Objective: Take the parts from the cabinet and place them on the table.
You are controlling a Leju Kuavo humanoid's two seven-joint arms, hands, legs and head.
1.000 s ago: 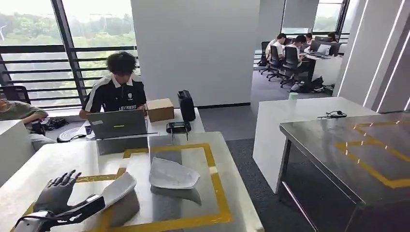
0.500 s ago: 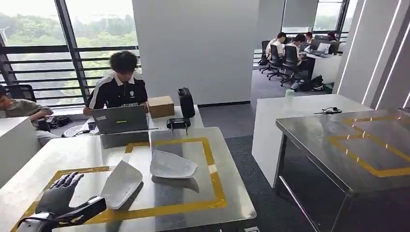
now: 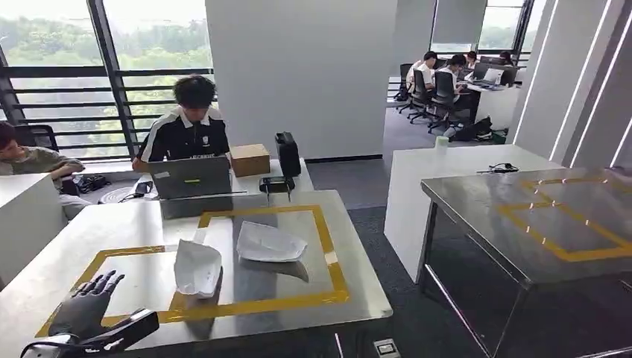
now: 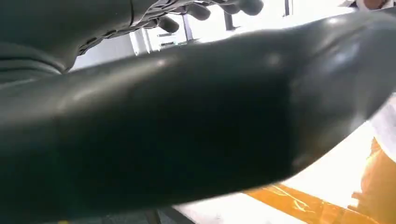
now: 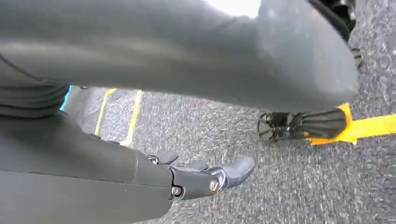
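Observation:
Two white curved parts lie on the steel table (image 3: pixel 127 224) inside a yellow tape outline. One white part (image 3: pixel 197 267) is near the middle of the outline, the other white part (image 3: pixel 270 242) sits nearer its right side. My left hand (image 3: pixel 86 306) hovers over the table's near left corner with fingers spread, holding nothing, a short way left of the nearer part. In the left wrist view its thick thumb (image 4: pixel 196 121) crosses the picture. My right hand (image 5: pixel 205 175) hangs above grey carpet with fingers loosely extended and nothing in it.
A person works at a laptop (image 3: pixel 192 177) behind the table, beside a cardboard box (image 3: pixel 250 159) and a black device (image 3: pixel 287 154). A second steel table (image 3: pixel 536 224) with yellow tape stands to the right, a white table (image 3: pixel 447 164) behind it. A carpeted aisle (image 3: pixel 380 239) runs between.
The whole picture has shifted, so the camera moved. The left white part, close against my left hand's thumb a second ago, now lies on the table apart from the hand.

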